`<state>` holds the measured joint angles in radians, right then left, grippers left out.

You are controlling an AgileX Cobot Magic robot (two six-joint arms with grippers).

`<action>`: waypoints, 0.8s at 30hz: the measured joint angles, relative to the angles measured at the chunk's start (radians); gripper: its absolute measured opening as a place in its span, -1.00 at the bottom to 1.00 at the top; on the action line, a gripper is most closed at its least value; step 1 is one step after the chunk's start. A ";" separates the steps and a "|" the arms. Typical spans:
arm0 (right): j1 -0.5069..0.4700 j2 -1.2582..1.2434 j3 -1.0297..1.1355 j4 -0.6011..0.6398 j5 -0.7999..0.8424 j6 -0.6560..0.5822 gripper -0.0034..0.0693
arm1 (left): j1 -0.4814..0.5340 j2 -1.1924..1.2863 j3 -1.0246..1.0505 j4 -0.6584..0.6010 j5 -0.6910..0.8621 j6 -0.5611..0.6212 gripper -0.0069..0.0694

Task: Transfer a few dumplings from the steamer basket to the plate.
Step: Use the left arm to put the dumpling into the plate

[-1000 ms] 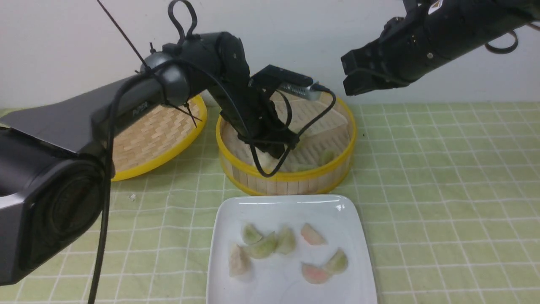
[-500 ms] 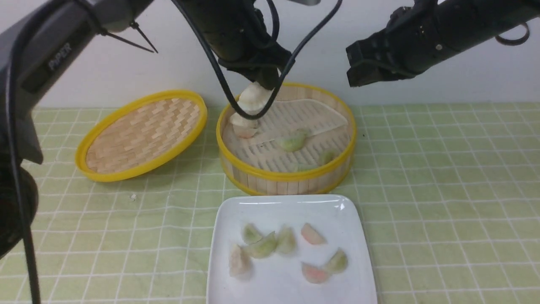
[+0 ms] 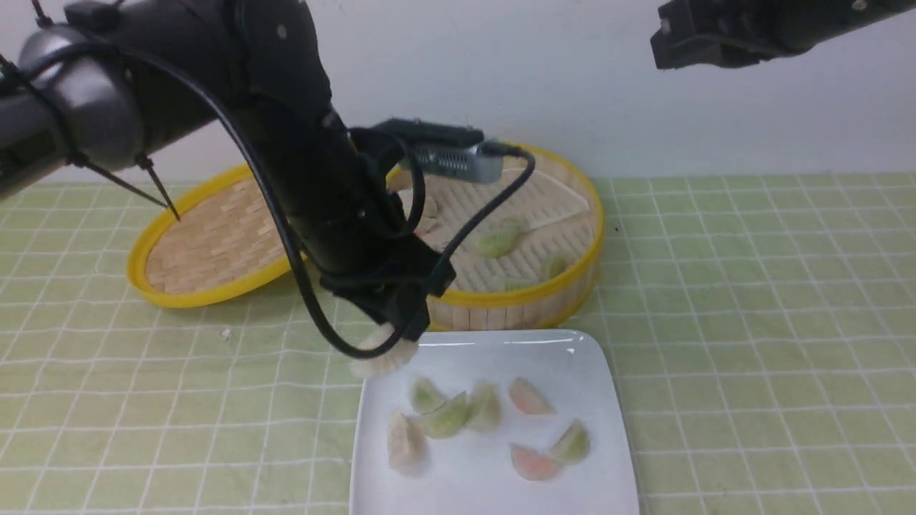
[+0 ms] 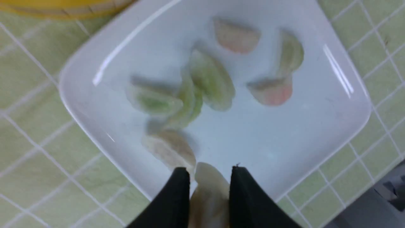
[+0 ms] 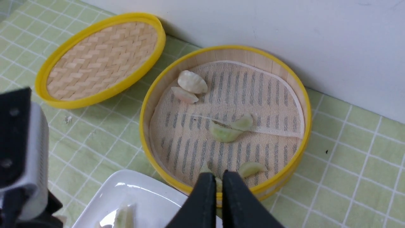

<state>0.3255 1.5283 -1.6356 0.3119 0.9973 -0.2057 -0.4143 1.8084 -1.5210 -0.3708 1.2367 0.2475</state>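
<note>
left tool (image 4: 208,173) grips dumpling (image 4: 207,196) | above plate (image 4: 284,133) far-left corner edge | near half bare

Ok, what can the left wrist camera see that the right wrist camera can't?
Only the left wrist view shows the left pincer pinching a whitish dumpling by the edge of the plate, plus all seven dumplings lying on it. Only the right wrist view shows the inside of the steamer basket with the dumplings left in it, the woven lid beside it, and the shut right pincer. Both show the white plate and the green checked cloth.
</note>
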 joint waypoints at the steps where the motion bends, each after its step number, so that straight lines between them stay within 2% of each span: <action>1: 0.000 0.000 0.000 -0.001 0.000 0.000 -0.85 | 0.000 0.006 0.025 -0.009 -0.004 0.000 -0.45; 11: 0.000 0.000 0.000 -0.001 0.000 0.000 -0.85 | -0.022 0.111 0.077 -0.034 -0.019 0.000 -0.45; 15: 0.000 0.000 0.000 -0.001 0.001 0.000 -0.85 | -0.096 0.149 0.077 -0.034 -0.037 -0.001 -0.38; 17: 0.000 0.000 0.000 -0.001 0.001 0.000 -0.85 | -0.126 0.162 0.077 -0.039 -0.058 -0.001 -0.31; 24: 0.000 0.000 0.000 -0.001 0.001 0.000 -0.85 | -0.150 0.179 0.065 -0.038 -0.112 -0.001 0.19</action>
<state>0.3255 1.5283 -1.6356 0.3109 0.9985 -0.2057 -0.5639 1.9876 -1.4564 -0.4090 1.1243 0.2466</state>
